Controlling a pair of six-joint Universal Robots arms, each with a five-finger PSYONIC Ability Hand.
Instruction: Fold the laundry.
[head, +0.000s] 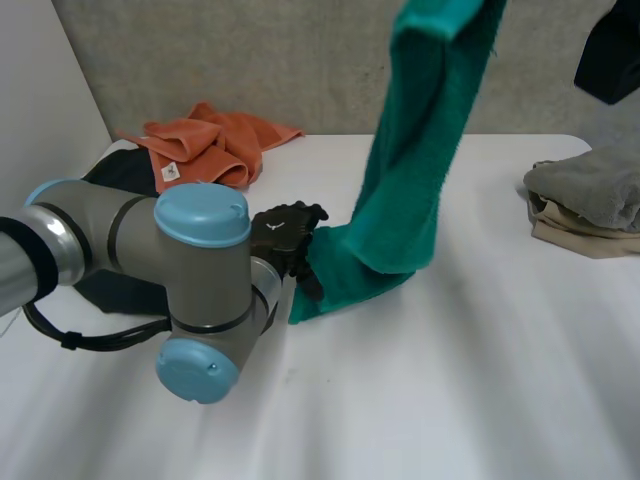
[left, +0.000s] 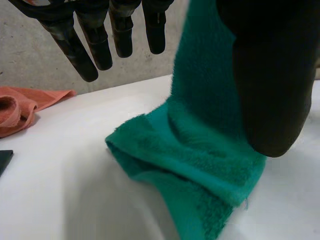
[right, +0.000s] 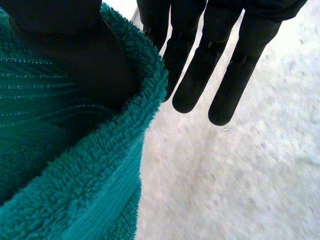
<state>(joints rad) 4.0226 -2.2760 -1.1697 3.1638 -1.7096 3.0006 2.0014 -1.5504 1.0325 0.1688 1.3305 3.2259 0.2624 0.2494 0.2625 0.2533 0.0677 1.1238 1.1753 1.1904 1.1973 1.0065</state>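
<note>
- Now the green towel (head: 410, 170) hangs as a long strip. Its low end is crumpled on the table (head: 450, 390) around the middle, and its high end rises to the far right.
- The right hand (right: 65, 50) carries that high end. Its thumb is sunk in the cloth and the edge looks caught against the nearest finger, while the other fingers point straight and clear.
- The left hand (head: 285, 235) hovers just above the table just left of the low end, fingers straight and spread, holding nothing. Its thumb stands right in front of the cloth.
- So the strip runs from near-left up to far-right, and the left hand is much the closer to the free end. A short reach to the right should get it.
- An orange towel (head: 205, 145) lies far left and a grey pile (head: 590, 195) far right, both well apart from this.
</note>
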